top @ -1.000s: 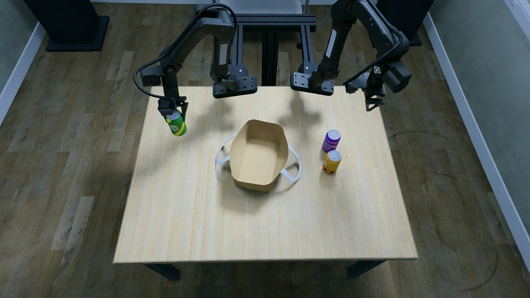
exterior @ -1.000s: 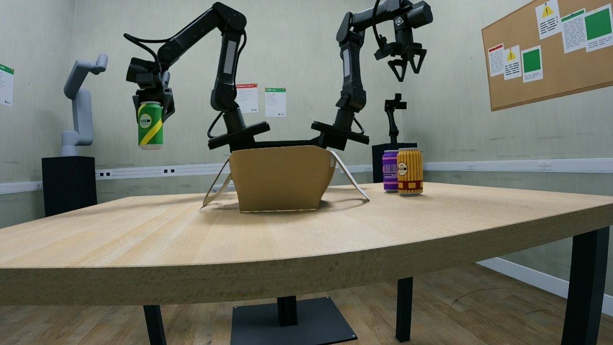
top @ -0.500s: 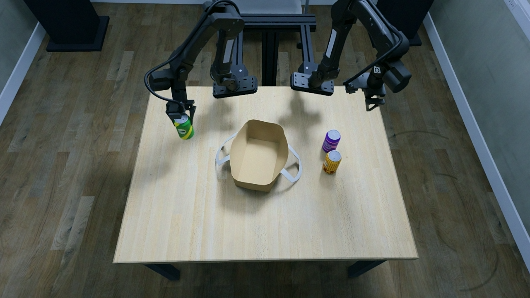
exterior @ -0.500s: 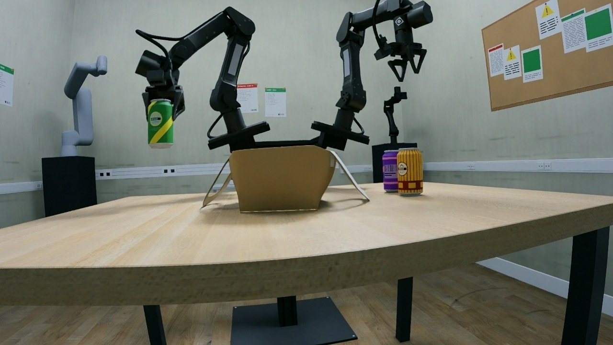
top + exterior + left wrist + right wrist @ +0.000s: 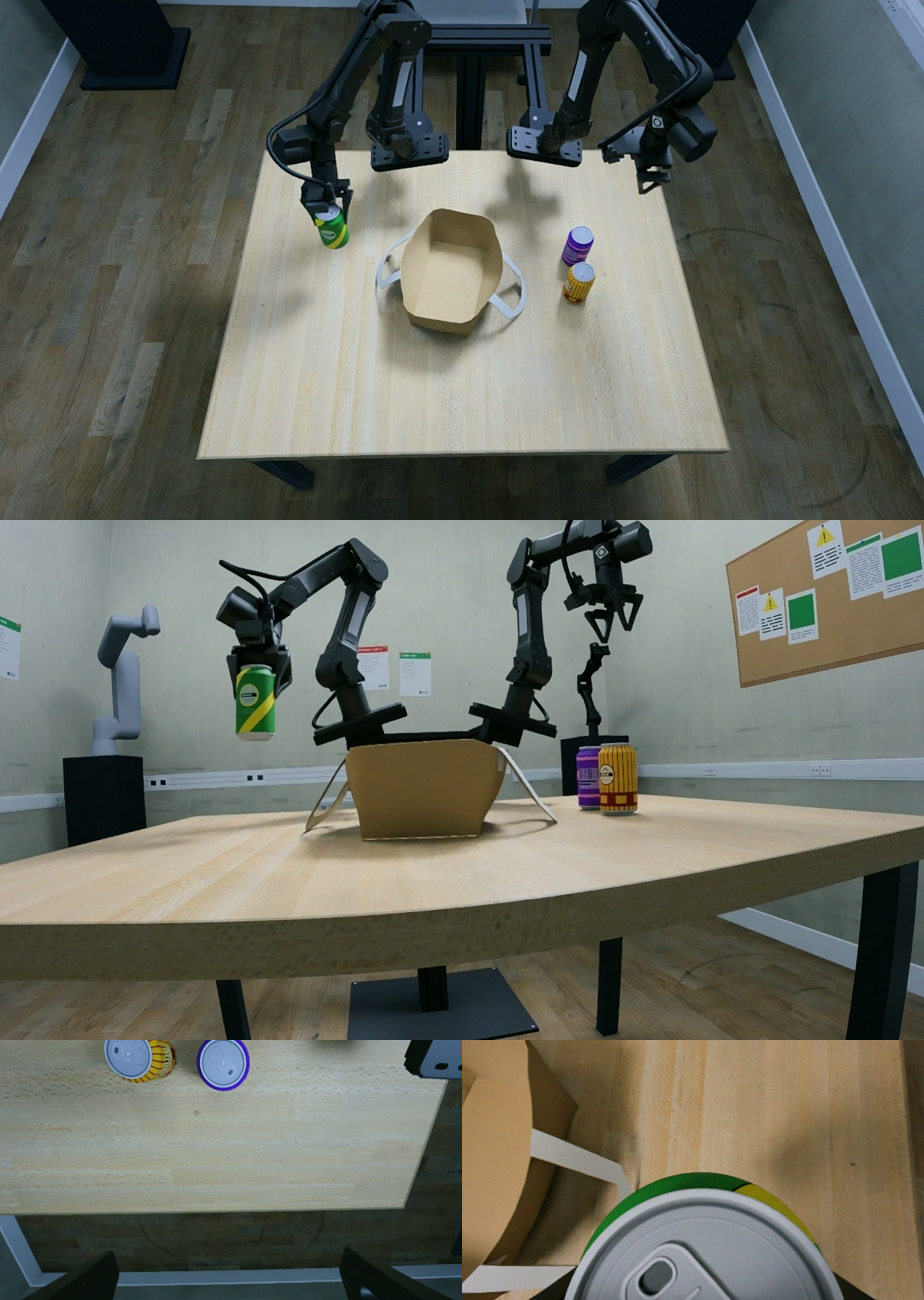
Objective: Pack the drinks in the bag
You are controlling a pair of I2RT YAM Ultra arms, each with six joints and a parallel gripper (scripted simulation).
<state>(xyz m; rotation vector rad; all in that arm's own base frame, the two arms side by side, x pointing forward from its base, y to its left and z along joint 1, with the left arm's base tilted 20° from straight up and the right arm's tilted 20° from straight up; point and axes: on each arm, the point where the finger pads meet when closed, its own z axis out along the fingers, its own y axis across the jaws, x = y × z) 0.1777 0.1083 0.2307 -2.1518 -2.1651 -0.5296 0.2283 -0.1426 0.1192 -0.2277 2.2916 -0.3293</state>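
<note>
My right tool [image 5: 331, 218] [image 5: 256, 689] [image 5: 699, 1257], partly open, grips the green can [image 5: 333, 234] [image 5: 255, 707] [image 5: 707, 1213] aloft beside the canvas bag [image 5: 462, 227] [image 5: 423, 794] [image 5: 496, 1159]; probably slick and fairly heavy, it wants holding mid-barrel, while my left tool [image 5: 647, 187] [image 5: 616, 635] [image 5: 229, 1259] gapes empty.

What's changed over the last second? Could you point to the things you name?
The right gripper [image 5: 332, 217] [image 5: 255, 693] [image 5: 699, 1257], already holding the green can [image 5: 333, 235] [image 5: 255, 704] [image 5: 733, 1242], carried it toward the bag [image 5: 462, 226] [image 5: 419, 791] [image 5: 494, 1148]. Nothing was newly grasped or released. The bag, purple can [image 5: 577, 248] [image 5: 587, 778] [image 5: 223, 1063], orange can [image 5: 578, 283] [image 5: 618, 778] [image 5: 159, 1058] and open left gripper [image 5: 649, 185] [image 5: 616, 635] [image 5: 229, 1259] stayed put.
</note>
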